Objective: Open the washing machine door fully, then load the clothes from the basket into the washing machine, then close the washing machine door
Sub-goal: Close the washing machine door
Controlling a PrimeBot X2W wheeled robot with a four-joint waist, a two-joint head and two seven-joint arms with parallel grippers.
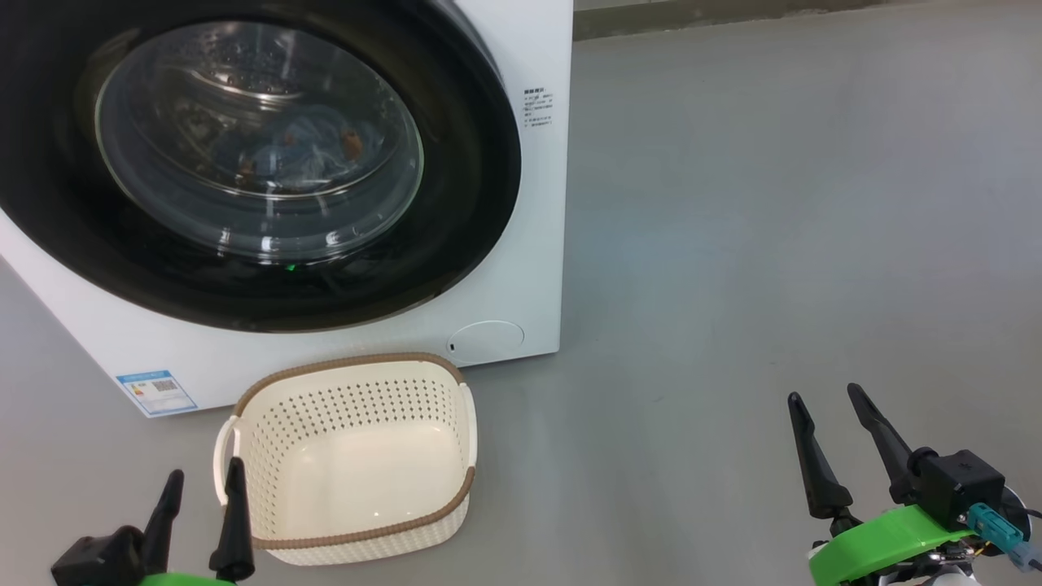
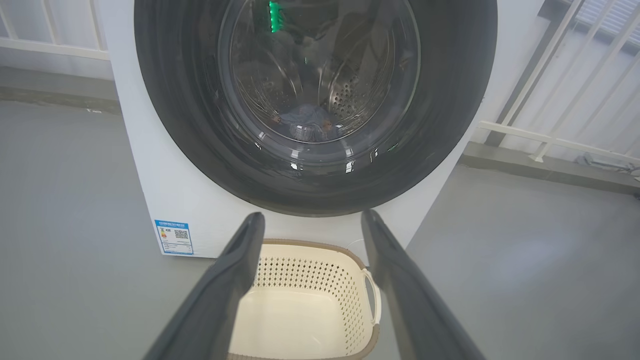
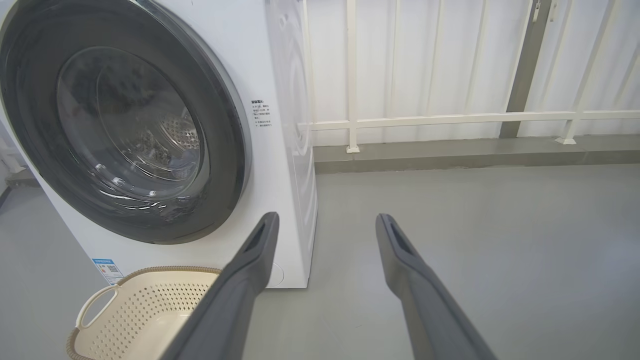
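The white washing machine (image 1: 521, 244) stands at the upper left with its round black-ringed door (image 1: 456, 163) lying flush against the front. Through the glass I see the light blue clothes (image 1: 301, 150) with orange-brown figures lying inside the drum; the clothes (image 2: 307, 122) also show in the left wrist view. The cream basket (image 1: 350, 456) sits on the floor in front of the machine with nothing in it. My left gripper (image 1: 203, 480) is open, raised in the air in front of the basket and the machine. My right gripper (image 1: 826, 395) is open over bare floor, far right of the basket.
Grey floor (image 1: 773, 203) spreads to the right of the machine. A white railing (image 3: 450, 120) and a low kerb run behind the machine. A blue label (image 1: 155, 392) marks the machine's lower left corner.
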